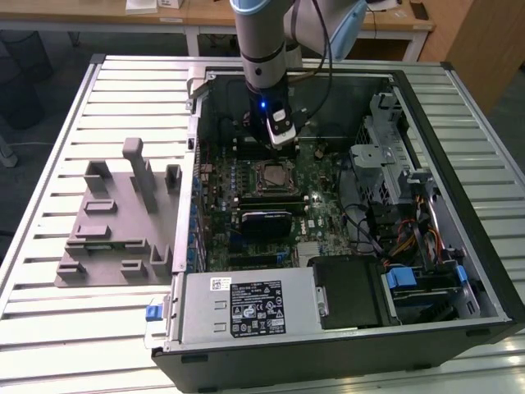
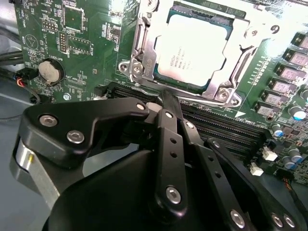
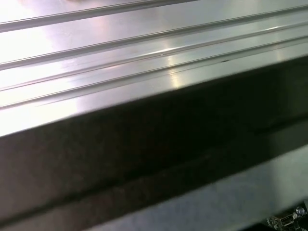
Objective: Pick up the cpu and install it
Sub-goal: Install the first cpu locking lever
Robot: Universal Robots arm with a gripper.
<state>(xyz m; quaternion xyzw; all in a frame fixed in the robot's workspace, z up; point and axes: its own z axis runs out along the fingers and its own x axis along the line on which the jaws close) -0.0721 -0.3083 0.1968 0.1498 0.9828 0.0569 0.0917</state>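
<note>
At the exterior view's left, a grey plastic tray [image 1: 107, 238] with upright pegs lies on the slatted metal table [image 1: 49, 312], just beside the open computer case [image 1: 344, 353]. Inside the case lies the green motherboard [image 1: 320, 213].

The arm [image 1: 262, 41] comes down into the far side of the case. Its gripper [image 1: 279, 141] hangs over the board just beyond the socket [image 1: 275, 177].

In the second wrist view the gripper [image 2: 163, 98] has its black fingers [image 2: 169, 144] drawn together at the tips with nothing between them. It is closed and empty. The tips sit over the dark memory slots [image 2: 216, 120], near the socket's metal frame [image 2: 139, 48] but not on it.

The cpu [image 2: 192, 50] lies flat inside that frame, its silvery top facing up — in the exterior view it is the pale square [image 1: 275, 176] at the middle of the board. A round coin battery [image 2: 50, 71] sits on the board, well apart from the socket.

Further to the exterior view's right stands a metal drive cage [image 1: 385, 164], with bundled cables [image 1: 402, 238] nearer. The first wrist view shows the ribbed table surface [image 3: 144, 53] beside a dark wall [image 3: 144, 154].
</note>
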